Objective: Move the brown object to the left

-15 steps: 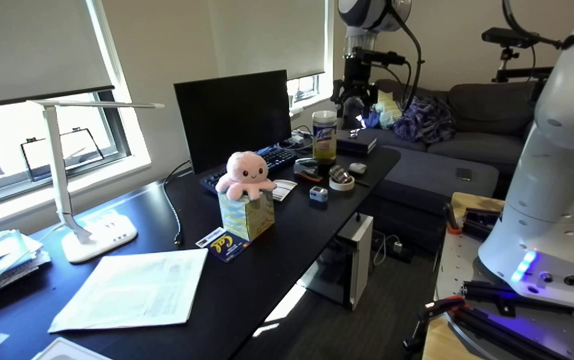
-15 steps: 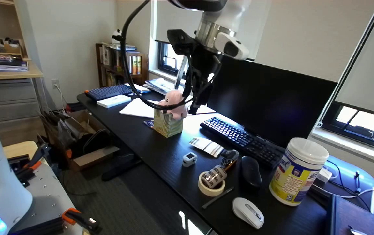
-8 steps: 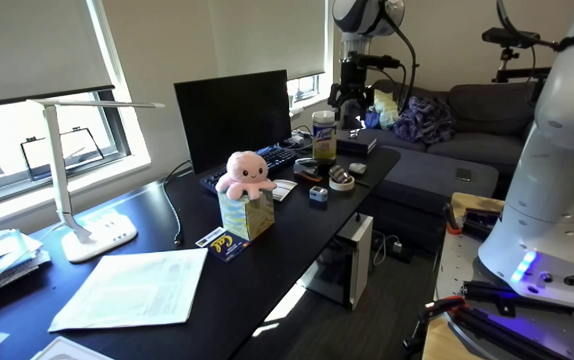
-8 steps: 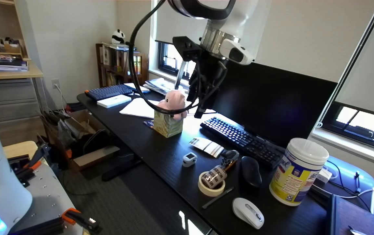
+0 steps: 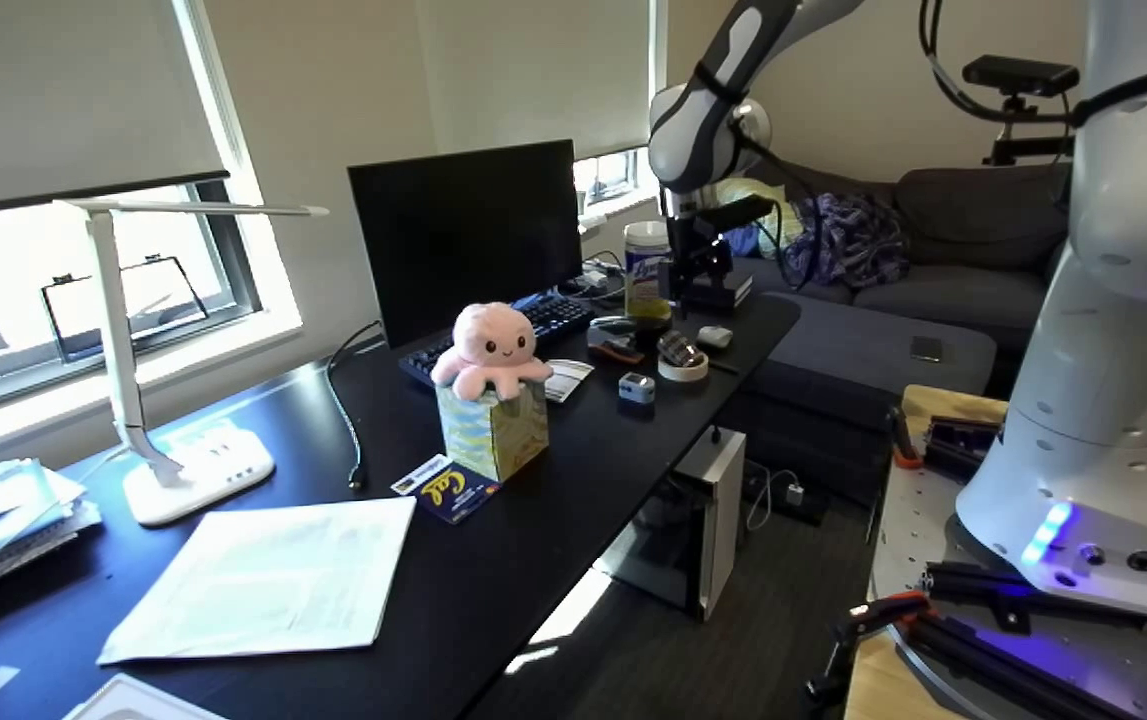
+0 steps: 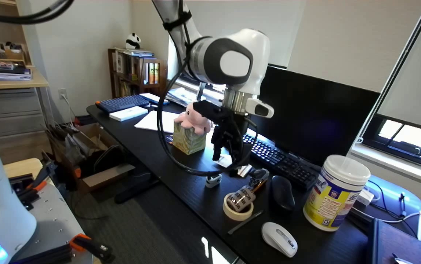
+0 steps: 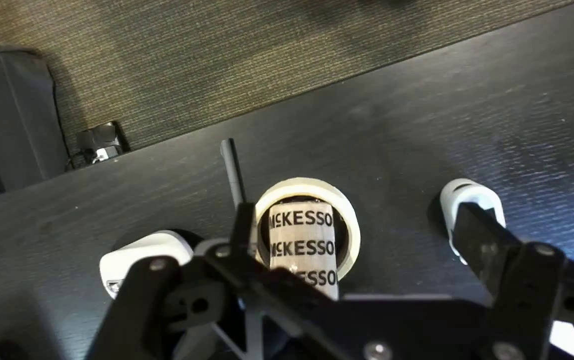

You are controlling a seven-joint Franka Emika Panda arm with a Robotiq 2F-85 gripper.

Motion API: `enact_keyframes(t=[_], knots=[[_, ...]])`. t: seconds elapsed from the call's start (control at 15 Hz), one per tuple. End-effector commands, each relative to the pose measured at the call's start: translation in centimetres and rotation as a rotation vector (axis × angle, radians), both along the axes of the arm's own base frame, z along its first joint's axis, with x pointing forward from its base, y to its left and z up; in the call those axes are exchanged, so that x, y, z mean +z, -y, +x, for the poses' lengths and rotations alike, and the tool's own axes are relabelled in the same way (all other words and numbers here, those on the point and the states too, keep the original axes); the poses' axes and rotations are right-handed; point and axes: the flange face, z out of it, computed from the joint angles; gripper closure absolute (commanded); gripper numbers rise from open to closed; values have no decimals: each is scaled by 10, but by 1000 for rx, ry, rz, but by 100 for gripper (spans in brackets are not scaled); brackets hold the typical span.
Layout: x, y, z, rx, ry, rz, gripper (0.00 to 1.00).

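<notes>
A pale roll printed "McKESSON" (image 7: 303, 240) leans tilted in a cream tape ring (image 7: 307, 186) on the black desk. The roll also shows in both exterior views (image 5: 678, 348) (image 6: 241, 199). My gripper (image 7: 359, 222) is open and empty above the desk. In the wrist view the roll lies between its fingers, closer to the left one, which overlaps the ring's edge. The roll's lower end is hidden by the gripper. In both exterior views the gripper (image 5: 693, 285) (image 6: 228, 164) hangs above the desk, apart from the roll.
A white oximeter-like device (image 7: 459, 192) shows partly behind the right finger. A dark stick (image 6: 245, 222), white mouse (image 6: 279, 239), black mouse (image 6: 283, 192) and Lysol canister (image 6: 337, 194) stand around the roll. A pink octopus (image 5: 493, 345) sits on a tissue box (image 5: 493, 435). The monitor (image 6: 316, 113) stands behind.
My gripper has come down a good way toward the desk, and the arm has folded lower. The roll, the ring and the other desk things have not moved.
</notes>
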Motion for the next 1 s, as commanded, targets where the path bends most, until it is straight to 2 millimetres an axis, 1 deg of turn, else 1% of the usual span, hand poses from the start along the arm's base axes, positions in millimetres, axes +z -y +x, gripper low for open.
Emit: enact_keyframes(t=[0.0, 0.13, 0.2, 0.4, 0.53, 0.6, 0.8, 0.93], knots=[[-27, 13, 17, 81, -4, -53, 0], [-30, 21, 21, 64, -14, -35, 0], [-30, 10, 14, 41, -14, -35, 0], [-32, 17, 19, 39, -13, -41, 0], [-37, 27, 21, 108, -20, -26, 0], [-44, 34, 22, 149, -23, -7, 0], [-55, 54, 26, 202, -28, 1, 0], [-65, 63, 34, 225, -24, 17, 0]])
